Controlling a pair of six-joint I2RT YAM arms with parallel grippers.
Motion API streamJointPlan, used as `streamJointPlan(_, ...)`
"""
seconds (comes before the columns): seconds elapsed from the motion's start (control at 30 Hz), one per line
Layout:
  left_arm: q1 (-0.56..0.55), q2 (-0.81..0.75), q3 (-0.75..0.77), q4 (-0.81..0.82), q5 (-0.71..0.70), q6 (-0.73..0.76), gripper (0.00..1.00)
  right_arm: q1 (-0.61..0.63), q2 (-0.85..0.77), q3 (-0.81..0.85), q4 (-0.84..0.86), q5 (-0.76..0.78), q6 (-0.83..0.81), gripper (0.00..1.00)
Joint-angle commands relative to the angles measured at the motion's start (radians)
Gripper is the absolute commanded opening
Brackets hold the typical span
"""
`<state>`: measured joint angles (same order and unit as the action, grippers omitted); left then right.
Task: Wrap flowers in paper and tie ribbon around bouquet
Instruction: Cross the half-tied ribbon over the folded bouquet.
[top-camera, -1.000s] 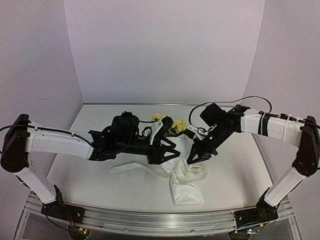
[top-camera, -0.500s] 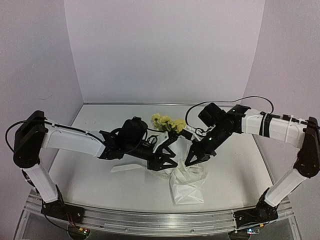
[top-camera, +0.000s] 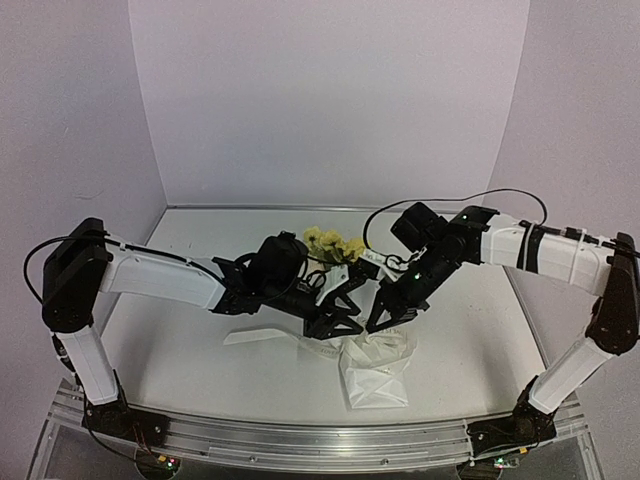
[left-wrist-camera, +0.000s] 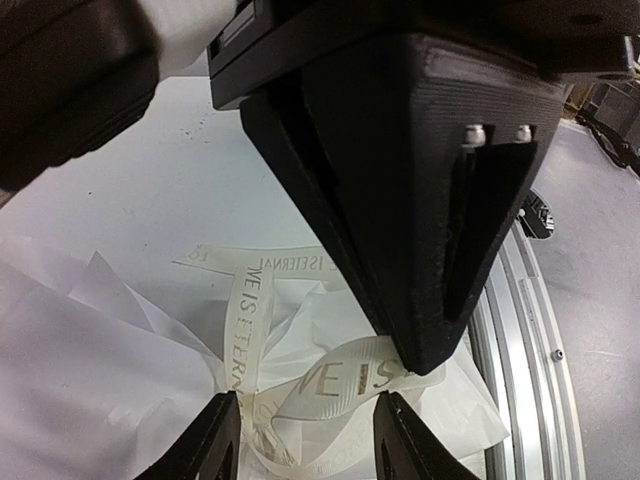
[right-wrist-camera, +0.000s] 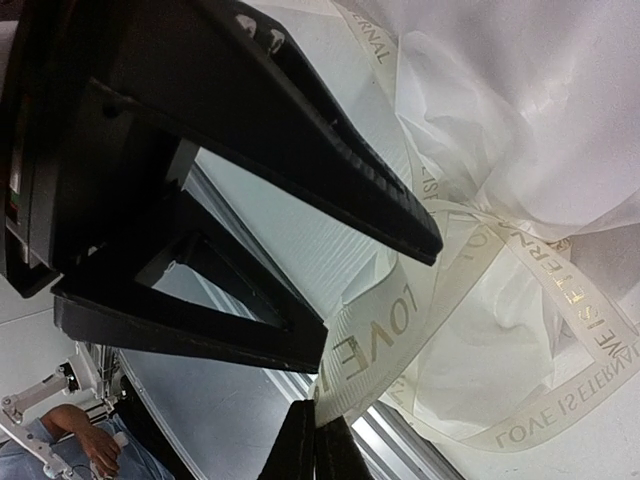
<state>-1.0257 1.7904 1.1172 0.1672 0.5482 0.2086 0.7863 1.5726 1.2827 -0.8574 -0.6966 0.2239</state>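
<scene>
Black fingers from both arms meet low over the middle of the table (top-camera: 190, 365). The left arm stretches in from the left, elbow low, wrist turned so the left gripper (top-camera: 346, 312) points right and down, its fingers spread apart with nothing between them. The right arm bends in from the right and tips the right gripper (right-wrist-camera: 315, 440) steeply down beside it; its fingers are pressed together, pinching the ribbon (right-wrist-camera: 372, 325) at their tips. That cream-white strip loops across the crumpled paper (top-camera: 378, 372) under both grippers, with one end trailing left on the table. Pale gold print along it reads "LOVE IS ETERNAL". The flowers (top-camera: 333, 243) lie just behind the grippers.
</scene>
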Motion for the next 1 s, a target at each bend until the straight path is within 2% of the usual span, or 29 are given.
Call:
streamJointPlan(0.0, -0.001, 0.02, 0.053, 0.009, 0.038, 0.005, 0.46, 0.009, 0.016, 0.046, -0.023, 0.011, -0.024, 0.0)
streamJointPlan(0.13, -0.008, 0.027, 0.052, 0.012, 0.042, -0.002, 0.4, 0.009, 0.02, 0.048, -0.028, 0.026, -0.028, 0.0)
streamJointPlan(0.4, -0.008, 0.025, 0.007, 0.119, 0.032, -0.112, 0.14, 0.02, 0.007, 0.034, -0.029, 0.105, -0.041, 0.01)
streamJointPlan(0.5, -0.008, 0.015, -0.053, 0.223, 0.007, -0.186, 0.02, 0.026, -0.009, 0.025, -0.024, 0.155, -0.048, 0.14)
streamJointPlan(0.6, -0.008, 0.007, -0.113, 0.319, -0.014, -0.277, 0.0, 0.027, -0.047, -0.017, 0.013, 0.233, -0.039, 0.35)
streamJointPlan(0.7, -0.008, -0.001, -0.164, 0.393, -0.056, -0.346, 0.0, 0.026, -0.106, -0.086, 0.043, 0.385, -0.018, 0.49)
streamJointPlan(0.77, -0.008, -0.005, -0.195, 0.43, -0.096, -0.374, 0.0, 0.025, -0.141, -0.141, 0.068, 0.48, 0.003, 0.54)
streamJointPlan(0.9, -0.008, -0.007, -0.227, 0.462, -0.171, -0.418, 0.0, 0.024, -0.18, -0.259, 0.137, 0.598, 0.075, 0.56)
streamJointPlan(0.97, -0.008, 0.004, -0.227, 0.462, -0.197, -0.431, 0.0, 0.015, -0.185, -0.309, 0.191, 0.612, 0.12, 0.57)
